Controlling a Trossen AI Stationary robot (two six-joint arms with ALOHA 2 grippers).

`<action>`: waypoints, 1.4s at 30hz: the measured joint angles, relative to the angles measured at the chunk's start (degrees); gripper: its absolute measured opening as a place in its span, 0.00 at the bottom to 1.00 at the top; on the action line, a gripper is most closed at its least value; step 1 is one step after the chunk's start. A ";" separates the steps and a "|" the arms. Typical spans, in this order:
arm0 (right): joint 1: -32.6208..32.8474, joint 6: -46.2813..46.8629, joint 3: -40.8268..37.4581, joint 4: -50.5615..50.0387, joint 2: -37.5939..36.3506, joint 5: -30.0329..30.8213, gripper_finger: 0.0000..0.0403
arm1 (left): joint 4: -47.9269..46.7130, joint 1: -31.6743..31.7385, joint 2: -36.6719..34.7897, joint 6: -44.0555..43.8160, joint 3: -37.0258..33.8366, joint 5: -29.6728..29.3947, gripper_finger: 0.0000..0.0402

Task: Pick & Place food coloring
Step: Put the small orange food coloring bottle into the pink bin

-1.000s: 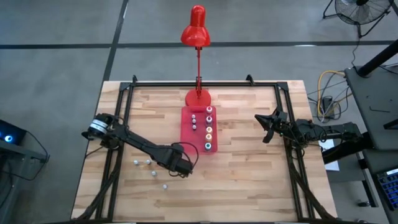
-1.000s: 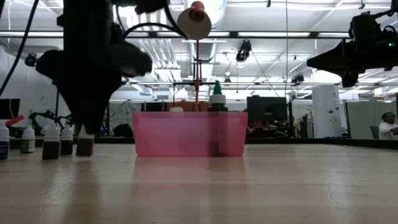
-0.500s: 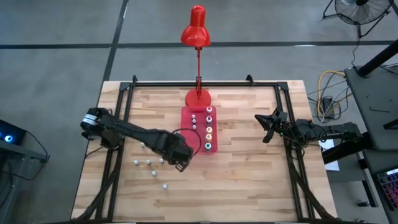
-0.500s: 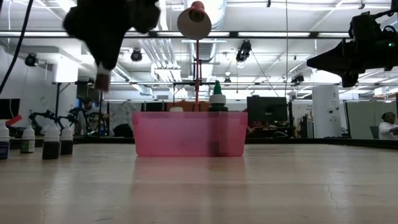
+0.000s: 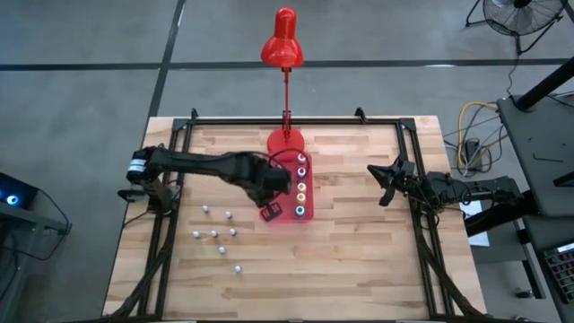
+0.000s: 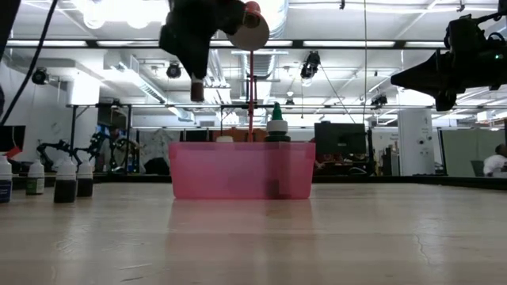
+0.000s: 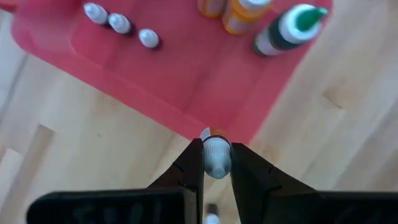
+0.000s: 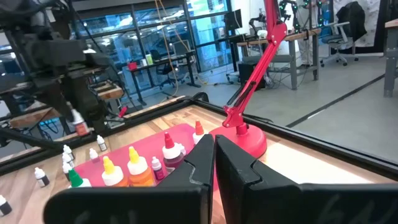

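Left gripper (image 7: 216,163) is up in the air over the front-left edge of the red tray (image 5: 272,172), fingers pinching one small white-capped bottle (image 7: 216,155) between them. In the low view the bottle (image 6: 196,89) hangs well above the tray (image 6: 242,170), clear of the table. From the table center, the left gripper (image 5: 269,212) sits at about 9 o'clock, close in.

Right gripper (image 5: 384,184) waits at about 3 o'clock from the tray, well apart from it, raised off the table, fingers pressed together with nothing between them (image 8: 214,163).

Inside the tray: a column of bigger bottles along its right side, teal-capped one (image 5: 299,211) nearest the front, yellow (image 5: 301,187) and pink (image 5: 302,158) farther back; three small white-capped bottles (image 7: 119,23) on its left side.

Loose small bottles (image 5: 214,233) stand scattered on the table at about 7 o'clock from the tray, apart from it; one (image 5: 238,267) sits nearest the front edge. The low view shows four of them (image 6: 65,180) upright at far left.

Red desk lamp (image 5: 284,49) has its base (image 5: 285,140) touching or just behind the tray at 12 o'clock.
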 joint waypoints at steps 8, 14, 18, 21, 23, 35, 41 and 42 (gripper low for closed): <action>0.00 -0.01 0.00 0.01 -0.04 -0.04 0.02 | 1.03 4.23 3.22 1.81 -0.06 -0.19 0.09; 0.00 -0.01 0.00 0.00 -0.02 -0.04 0.02 | 4.67 6.40 7.20 -1.31 -0.09 -0.19 0.09; 0.00 -0.01 0.00 -0.02 -0.06 -0.04 0.02 | 7.36 7.59 9.55 -3.15 -0.09 -0.20 0.09; 0.00 0.00 0.02 -0.01 -0.03 -0.04 0.02 | 7.90 8.21 11.45 -3.91 -0.09 -0.18 0.09; 0.00 -0.01 0.00 -0.01 -0.04 -0.04 0.02 | 8.15 8.51 12.56 -4.12 -0.11 -0.16 0.09; -0.04 -0.01 0.02 0.00 -0.02 -0.02 0.02 | 12.05 9.72 15.60 -6.31 -0.30 -0.16 0.09; -0.02 -0.01 0.00 0.00 -0.04 -0.02 0.02 | 15.35 9.72 15.50 -6.80 -3.41 -0.16 0.09; -0.02 -0.01 0.02 0.01 -0.04 -0.02 0.02 | 15.70 9.74 15.44 -6.80 -3.90 -0.16 0.09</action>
